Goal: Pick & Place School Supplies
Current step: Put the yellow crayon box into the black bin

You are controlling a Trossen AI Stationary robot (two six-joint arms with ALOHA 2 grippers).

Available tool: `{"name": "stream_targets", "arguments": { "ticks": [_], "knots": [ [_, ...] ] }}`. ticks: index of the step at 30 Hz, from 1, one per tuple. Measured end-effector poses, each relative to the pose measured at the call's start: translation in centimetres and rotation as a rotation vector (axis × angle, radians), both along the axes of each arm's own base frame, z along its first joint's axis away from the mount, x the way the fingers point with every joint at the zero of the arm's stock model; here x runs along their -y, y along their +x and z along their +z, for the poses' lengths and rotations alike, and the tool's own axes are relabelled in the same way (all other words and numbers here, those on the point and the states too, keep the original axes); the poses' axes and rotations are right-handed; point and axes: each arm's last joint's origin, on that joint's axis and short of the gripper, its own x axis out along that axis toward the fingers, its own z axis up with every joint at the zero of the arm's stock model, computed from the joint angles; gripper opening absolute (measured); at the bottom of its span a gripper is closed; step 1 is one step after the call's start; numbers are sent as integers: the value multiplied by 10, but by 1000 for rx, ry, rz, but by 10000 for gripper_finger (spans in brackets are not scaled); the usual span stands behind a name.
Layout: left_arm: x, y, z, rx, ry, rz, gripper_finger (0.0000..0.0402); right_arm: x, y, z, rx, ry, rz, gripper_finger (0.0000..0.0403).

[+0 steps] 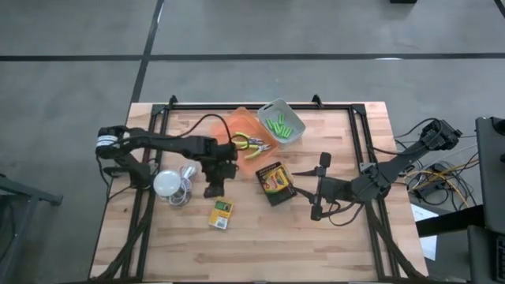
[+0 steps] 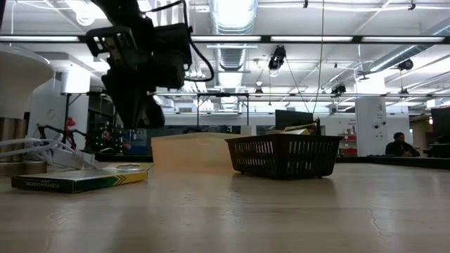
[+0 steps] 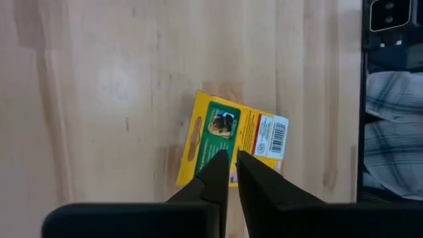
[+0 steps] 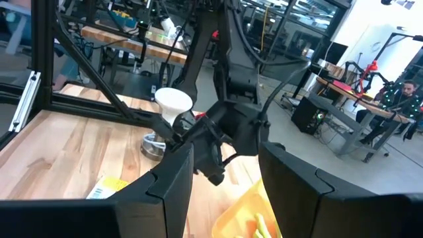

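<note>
wooden table (image 1: 347,237), yellow box (image 1: 222,214), lit workshop

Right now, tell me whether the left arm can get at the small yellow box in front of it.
Probably yes. The left gripper hangs right over the small yellow box, which lies flat on bare table with nothing on it. But the fingers are shut, so they would need to open first.

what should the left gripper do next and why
Probably open its fingers and come straight down on the small yellow box. The left gripper hangs above that box with fingers nearly shut and nothing between them, and the box lies flat on the table, apart from the other items. The right gripper waits open near the larger box.
</note>
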Motion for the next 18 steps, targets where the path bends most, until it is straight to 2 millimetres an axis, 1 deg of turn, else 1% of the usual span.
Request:
{"name": "stream_targets", "arguments": {
  "ticks": [4, 8, 14, 18],
  "knots": [
    [0, -4, -11, 7, -25, -6, 54, 0, 0, 0, 0, 0, 0, 169],
    [-1, -4, -14, 36, -27, -11, 89, 0, 0, 0, 0, 0, 0, 169],
    [-2, 0, -12, 131, 30, -84, 144, 0, 0, 0, 0, 0, 0, 169],
    [-3, -1, -17, 146, 109, -106, 174, 0, 0, 0, 0, 0, 0, 169]
  ]
}}
